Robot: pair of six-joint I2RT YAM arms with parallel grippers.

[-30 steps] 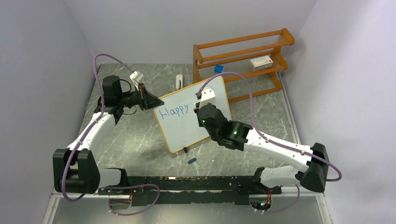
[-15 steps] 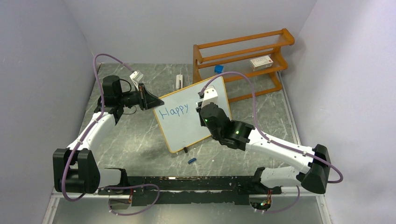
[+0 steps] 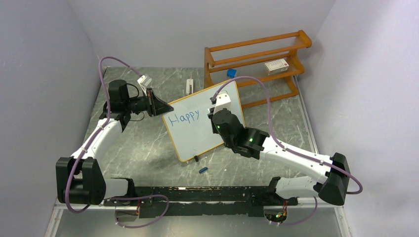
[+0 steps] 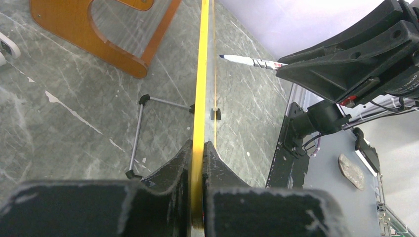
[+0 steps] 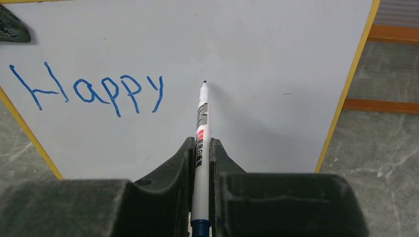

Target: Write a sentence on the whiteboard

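The whiteboard (image 3: 197, 136) stands tilted on the table, with its yellow edge (image 4: 201, 74) running up the left wrist view. My left gripper (image 3: 165, 109) (image 4: 197, 146) is shut on the board's left edge. The word "Happy" (image 3: 183, 117) (image 5: 89, 89) is written in blue on the upper part of the board. My right gripper (image 3: 214, 111) (image 5: 200, 143) is shut on a white marker (image 5: 202, 114) (image 4: 247, 60). The marker's tip is at the board just right of "Happy". I cannot tell whether the tip touches the surface.
An orange wooden shelf rack (image 3: 257, 54) stands behind the board with a small box (image 3: 276, 65) on it. A blue cap (image 3: 231, 72) and a white object (image 3: 189, 85) lie near the rack. A small blue piece (image 3: 202, 170) lies in front of the board.
The right gripper with the marker has shifted a little to the right along the board. The left arm and the board have not moved.
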